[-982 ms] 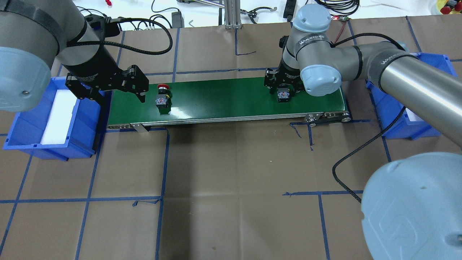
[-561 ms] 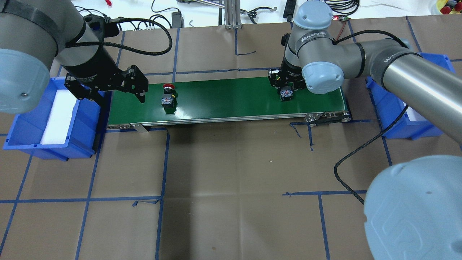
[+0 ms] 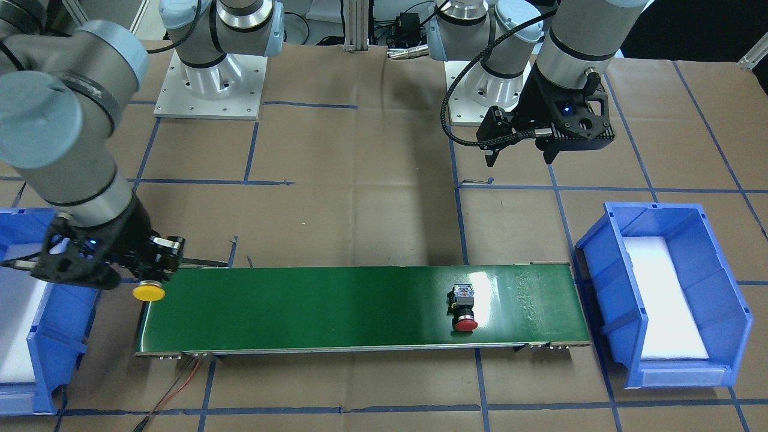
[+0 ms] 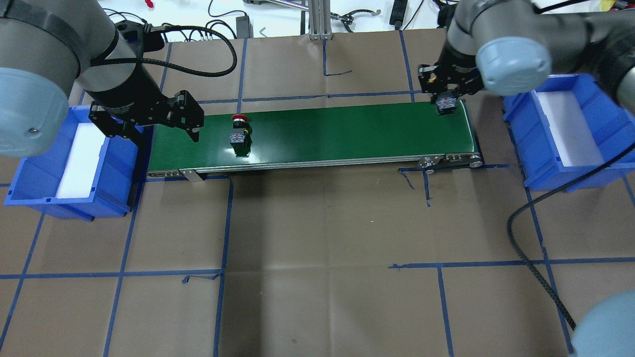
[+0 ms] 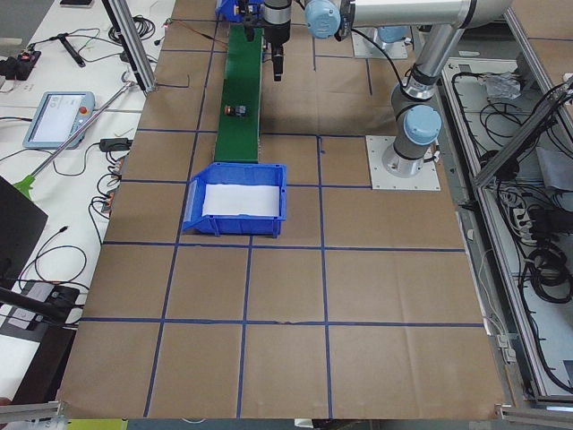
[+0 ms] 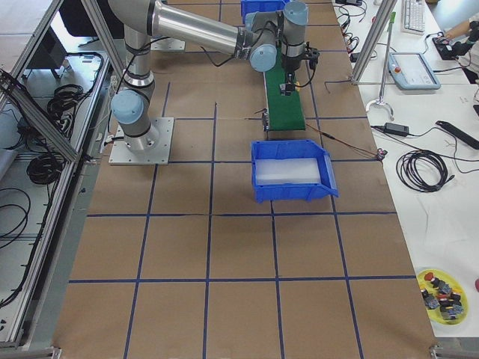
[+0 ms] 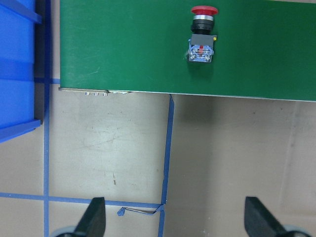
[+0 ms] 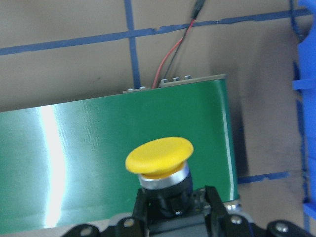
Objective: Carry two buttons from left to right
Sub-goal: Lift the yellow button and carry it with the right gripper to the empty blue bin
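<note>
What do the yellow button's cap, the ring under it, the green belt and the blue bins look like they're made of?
The yellow button has a cap that looks like smooth moulded plastic: even colour, soft sheen. The ring looks like metal, silvery and bright. The green belt is probably PVC or rubber: glossy, mirroring the lights. The blue bins are likely rigid moulded plastic, with ribbed walls.

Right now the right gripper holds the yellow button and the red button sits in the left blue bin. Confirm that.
Not quite. The red button is not in the left blue bin; it lies on the green belt, near its left end, as the overhead exterior view shows. The right gripper does hold the yellow button.
</note>
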Tool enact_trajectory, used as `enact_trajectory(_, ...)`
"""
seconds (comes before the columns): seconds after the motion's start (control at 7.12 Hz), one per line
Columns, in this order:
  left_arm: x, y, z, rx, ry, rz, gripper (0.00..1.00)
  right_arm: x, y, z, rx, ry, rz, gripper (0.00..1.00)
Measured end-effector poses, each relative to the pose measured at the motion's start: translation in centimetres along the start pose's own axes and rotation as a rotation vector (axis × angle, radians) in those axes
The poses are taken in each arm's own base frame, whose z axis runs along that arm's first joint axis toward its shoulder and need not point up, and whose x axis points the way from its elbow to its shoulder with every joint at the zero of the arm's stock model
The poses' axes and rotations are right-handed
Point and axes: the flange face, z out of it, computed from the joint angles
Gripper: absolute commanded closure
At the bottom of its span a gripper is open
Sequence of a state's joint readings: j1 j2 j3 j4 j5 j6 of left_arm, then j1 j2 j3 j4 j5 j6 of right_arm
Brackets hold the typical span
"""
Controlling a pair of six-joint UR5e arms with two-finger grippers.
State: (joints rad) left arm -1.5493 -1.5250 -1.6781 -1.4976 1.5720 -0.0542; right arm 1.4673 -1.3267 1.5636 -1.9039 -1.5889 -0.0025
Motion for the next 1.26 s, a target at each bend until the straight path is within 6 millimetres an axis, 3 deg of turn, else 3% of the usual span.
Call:
enact_trajectory(0.28,0.0,0.0,0.0,0.001,0.0,0.0,0.0,8.0,-0.1,-3.4,0.024,0.023,-0.084,0.95)
enact_trajectory(0.56,-0.1,0.0,0.0,0.0,0.001,-0.001,0.0,17.0,-0.2,-3.4,0.028,0.037,-0.143,0.94)
enact_trajectory(0.7,0.0,0.0,0.0,0.001,0.001,-0.001,0.0,20.4,-0.6,-2.5,0.043,0.049,-0.164,0.94)
enact_trajectory(0.98,0.0,0.0,0.0,0.002,0.001,-0.001,0.0,24.0,-1.8,1.4,0.037,0.053,-0.182,0.95)
enact_trajectory(1.26,-0.1,0.0,0.0,0.002,0.001,-0.001,0.0,25.5,-1.6,5.8,-0.005,0.033,-0.17,0.95)
